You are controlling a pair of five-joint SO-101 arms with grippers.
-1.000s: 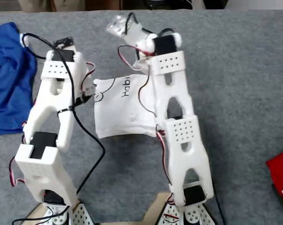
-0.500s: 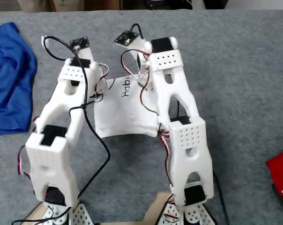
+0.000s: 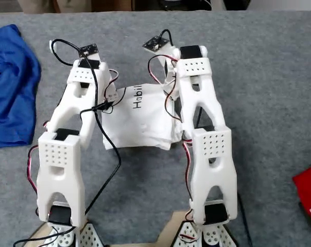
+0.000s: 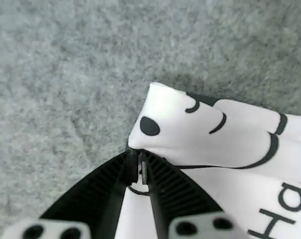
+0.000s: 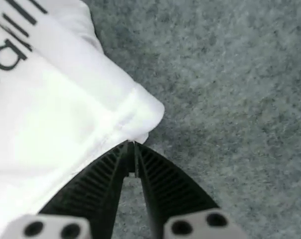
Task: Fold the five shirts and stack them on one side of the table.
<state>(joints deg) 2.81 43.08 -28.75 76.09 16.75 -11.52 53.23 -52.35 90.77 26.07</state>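
- The grey table (image 3: 269,77) has a rough, carpet-like top, and both arms are stretched out over it from the near edge.
- The right arm (image 3: 204,134) reaches out along the right edge of the white shirt. Part of that edge is under it.
- The left arm (image 3: 68,128) reaches out along the left edge of the same shirt, and its black cable loops down beside it.
- The blue shirt (image 3: 11,87) lies loose and rumpled at the left edge of the table. It is well apart from the white one but close beside the left arm.
- The white shirt (image 3: 140,123) is folded to a rough square with black print on it. It lies flat in the middle of the table between the two arms.
- A red cloth (image 3: 309,198) shows at the right edge of the table, far from the arms.
- The left gripper (image 4: 139,167) is at the shirt's far left corner, next to the black drawn lines. Its jaws are pinched together with nothing between them, their tips on the white fabric.
- The right gripper (image 5: 131,154) is at the far right corner. Its jaws are closed tight with nothing between them, their tips at the hem where the folded layers end, and bare table lies just beyond.
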